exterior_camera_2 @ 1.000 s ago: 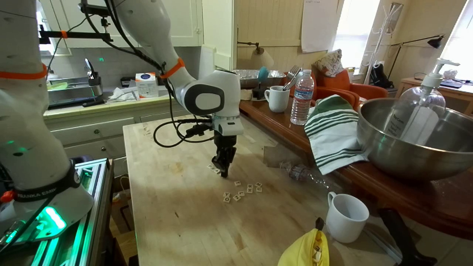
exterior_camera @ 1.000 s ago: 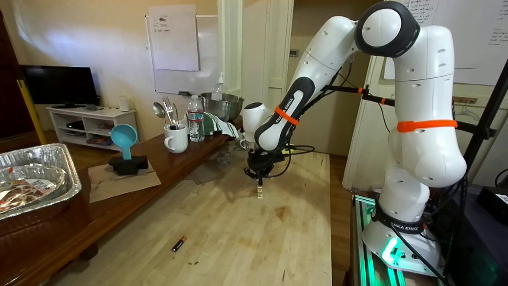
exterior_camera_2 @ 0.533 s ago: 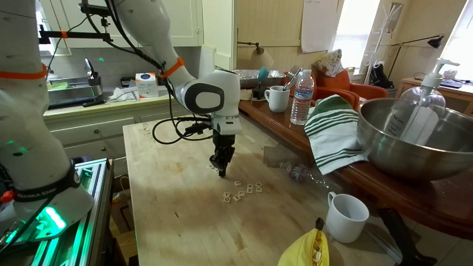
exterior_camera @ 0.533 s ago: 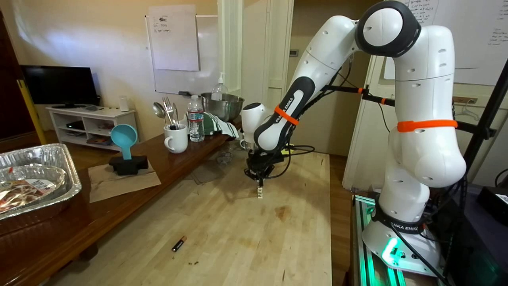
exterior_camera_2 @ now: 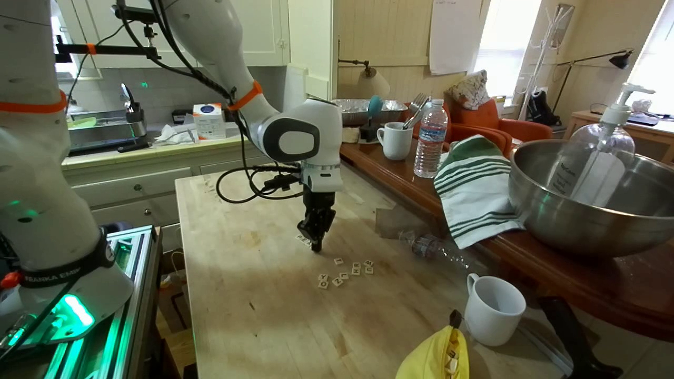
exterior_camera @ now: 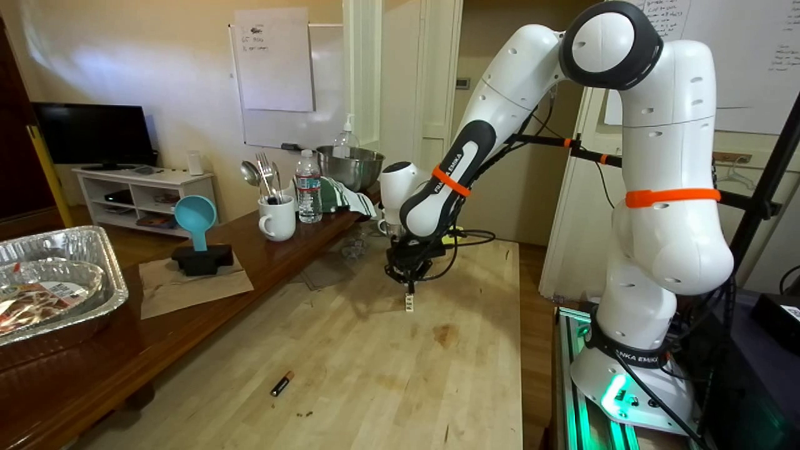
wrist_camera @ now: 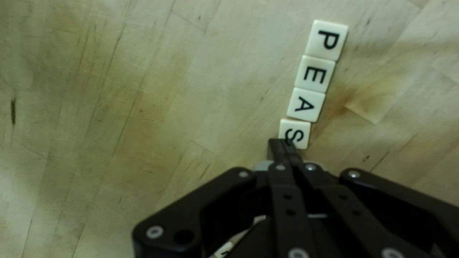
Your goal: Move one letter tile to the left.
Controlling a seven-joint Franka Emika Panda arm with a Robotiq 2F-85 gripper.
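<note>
Several pale letter tiles lie flat in a row in the wrist view: P, E, A and S. The S tile sits slightly out of line with the others. My gripper is shut, its fingertips together with nothing seen between them. The tips overlap the lower-left corner of the S tile in this view; whether they touch it I cannot tell. In both exterior views the gripper points down by the tile row, close to the table.
More loose letter tiles lie scattered beyond the gripper. A clear plastic bottle lies near the raised wooden ledge. A white mug and a yellow pouch stand farther along. A battery lies on the table.
My gripper has shifted slightly left in an exterior view, closer over the tile row, and hides more of it. The tiles have not visibly moved.
</note>
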